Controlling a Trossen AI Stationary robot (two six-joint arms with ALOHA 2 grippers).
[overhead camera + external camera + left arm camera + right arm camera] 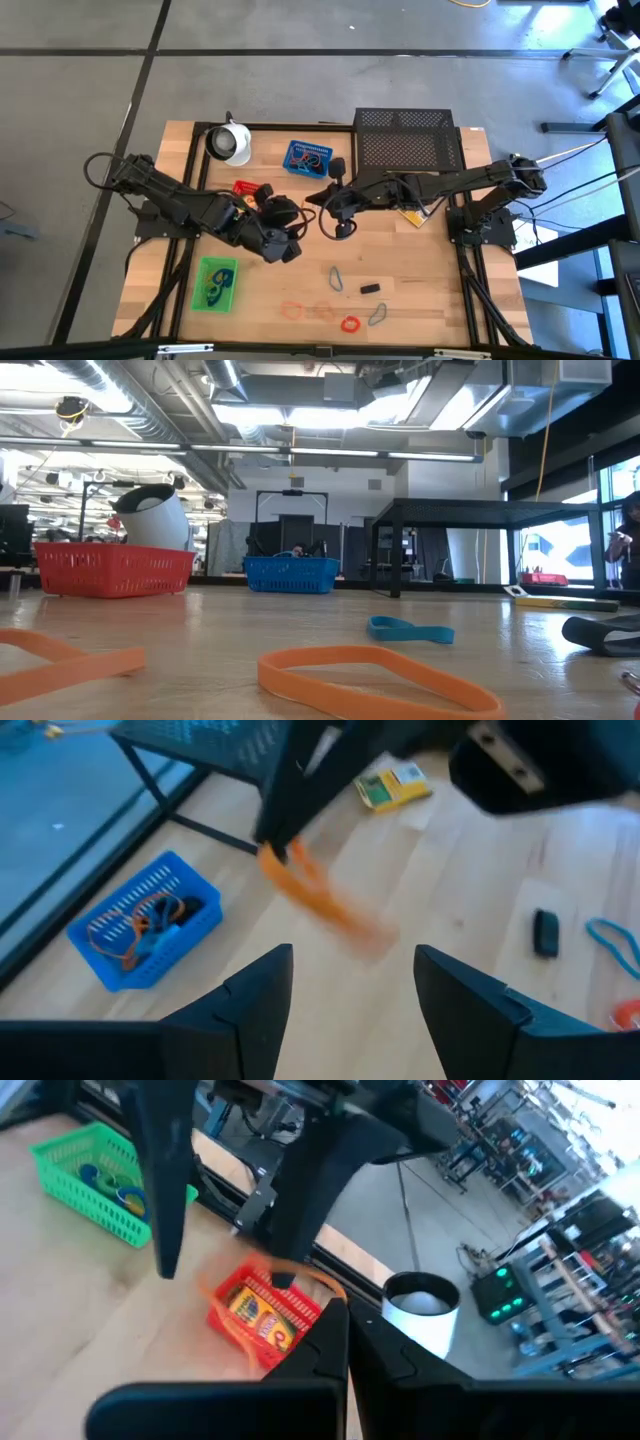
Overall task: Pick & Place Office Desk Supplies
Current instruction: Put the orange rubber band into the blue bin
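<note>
My right gripper reaches in from the table's right, above the middle of the table, and is shut on an orange band. My left gripper stands open just to its left, its fingers facing the band with a gap between. The red tray lies below and left of the two grippers, the blue tray behind them, and the green tray at the near left. The yellow box lies under the right arm. My right gripper pinches the orange band's upper end between its two shut fingertips. The fingers slant down toward the table's left. The band hangs slack below them, clear of the wood.
Loose on the near half lie a blue band, a black clip, orange bands, a red band and a grey band. A white cup and a black mesh rack stand at the far edge.
</note>
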